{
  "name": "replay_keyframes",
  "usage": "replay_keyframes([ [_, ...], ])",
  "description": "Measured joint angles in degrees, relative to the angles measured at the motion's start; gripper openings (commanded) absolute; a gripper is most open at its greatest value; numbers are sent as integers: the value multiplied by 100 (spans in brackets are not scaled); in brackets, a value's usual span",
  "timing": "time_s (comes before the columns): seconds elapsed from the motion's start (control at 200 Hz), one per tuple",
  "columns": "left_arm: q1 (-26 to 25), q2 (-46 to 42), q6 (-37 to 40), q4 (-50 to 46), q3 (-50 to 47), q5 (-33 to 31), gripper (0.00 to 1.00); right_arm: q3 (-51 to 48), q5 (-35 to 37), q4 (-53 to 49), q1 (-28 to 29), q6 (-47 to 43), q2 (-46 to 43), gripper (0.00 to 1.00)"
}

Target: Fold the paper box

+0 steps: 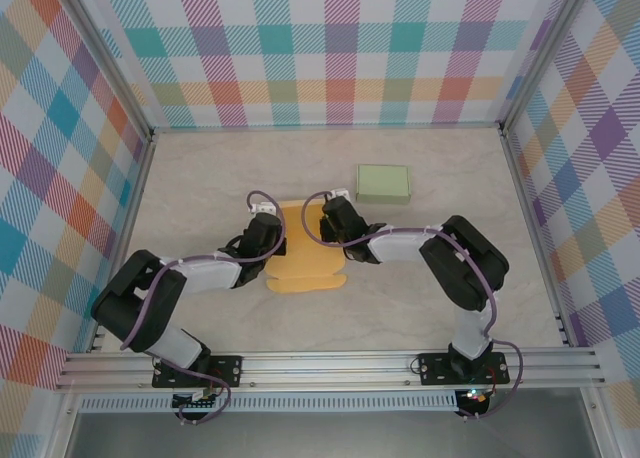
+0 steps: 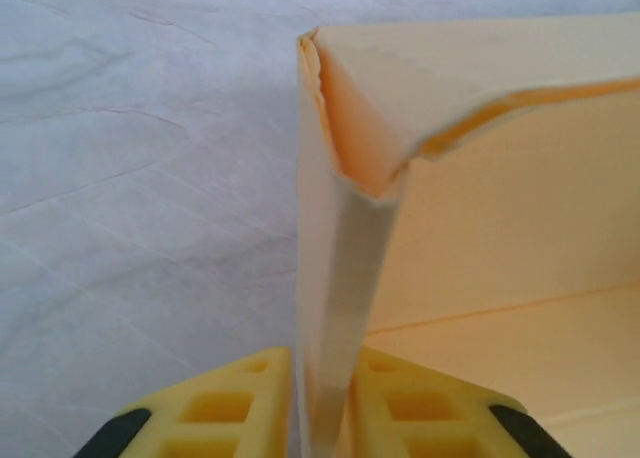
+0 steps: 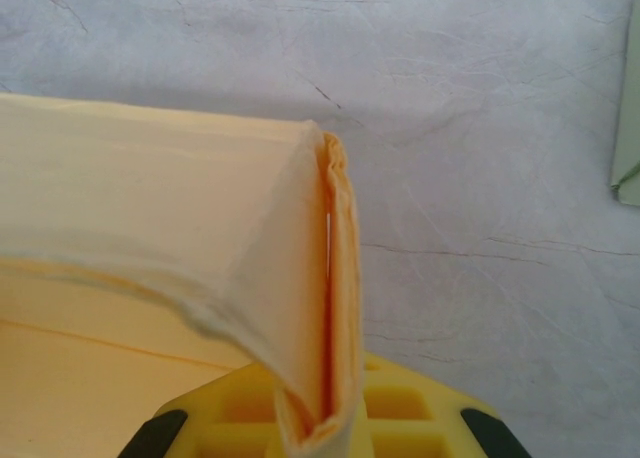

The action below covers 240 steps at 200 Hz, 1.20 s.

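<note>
Left wrist: your left gripper [image 2: 325, 383] is closing on the left wall of the box [image 2: 480, 228], with a flap curling inward above it. Right wrist: right gripper [image 3: 322, 403] is pinched tight on the doubled right wall. Top view: the box sits in the middle of the table [image 1: 420, 308] between both wrists, near flap lying flat. A green box [image 1: 384, 183] lies beyond, well apart. Step, likely: raising the side walls. Next calls for creasing both upright, evenly, without tearing.

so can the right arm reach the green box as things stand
Probably yes: the green box lies just beyond the right hand, bare table between, but that hand is shut on the orange box and must release first.
</note>
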Motion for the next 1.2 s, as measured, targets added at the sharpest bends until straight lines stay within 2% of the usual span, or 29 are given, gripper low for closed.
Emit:
replay_keyframes([
  [0.21, -273, 297, -203, 111, 76, -1117, 4, 348, 166, -282, 166, 339, 190, 0],
  [0.375, -376, 380, -568, -87, 203, -1751, 5, 468, 179, -380, 262, 621, 254, 0],
  [0.705, -476, 743, -2074, -1252, 763, -2697, 11, 715, 160, -433, 417, 973, 433, 0],
  [0.845, -476, 855, -2352, -1469, 922, -2804, 12, 741, 164, -433, 422, 1062, 457, 0],
  [1.2, -474, 748, -2369, -1561, 922, -2806, 14, 804, 160, -522, 422, 1193, 481, 0],
])
